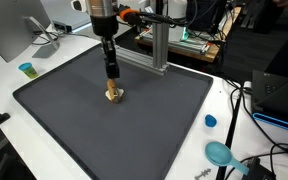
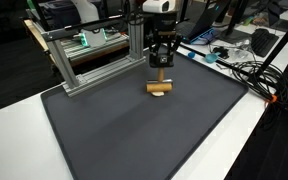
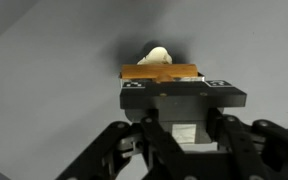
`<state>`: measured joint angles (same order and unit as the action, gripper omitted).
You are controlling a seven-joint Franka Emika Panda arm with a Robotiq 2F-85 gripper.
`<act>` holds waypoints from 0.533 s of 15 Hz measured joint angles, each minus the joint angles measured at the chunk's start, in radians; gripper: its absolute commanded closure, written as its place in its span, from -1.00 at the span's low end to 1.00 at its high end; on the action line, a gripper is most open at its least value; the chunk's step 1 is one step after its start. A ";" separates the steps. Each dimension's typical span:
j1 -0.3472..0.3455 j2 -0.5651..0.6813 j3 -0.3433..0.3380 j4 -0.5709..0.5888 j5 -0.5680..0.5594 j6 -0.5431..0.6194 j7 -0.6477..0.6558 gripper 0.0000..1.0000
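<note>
The pincer (image 1: 112, 74) is closed, and it seems clamped on the top of the wooden roller (image 1: 114, 96), which stands near the middle of the dark mat (image 1: 164, 125). We judge this the rolling step. Next we need a straight, steady roll over the white dough.

A dark mat (image 1: 74, 130) covers the white table (image 1: 9, 90) (a wooden roller (image 1: 114, 96) stands on it).

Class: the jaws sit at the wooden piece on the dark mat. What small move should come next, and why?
Probably a short straight roll across the dough: the jaws look shut on the wooden piece, which seems to rest on the dough.
</note>
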<state>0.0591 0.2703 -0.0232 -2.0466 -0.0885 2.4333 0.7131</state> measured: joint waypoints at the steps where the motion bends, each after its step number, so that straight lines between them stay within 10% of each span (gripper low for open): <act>1: -0.011 0.000 0.002 0.002 0.036 -0.003 -0.060 0.57; 8: -0.035 0.005 0.005 0.030 0.166 -0.089 -0.270 0.57</act>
<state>0.0241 0.2755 -0.0182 -2.0166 0.0779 2.3438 0.4432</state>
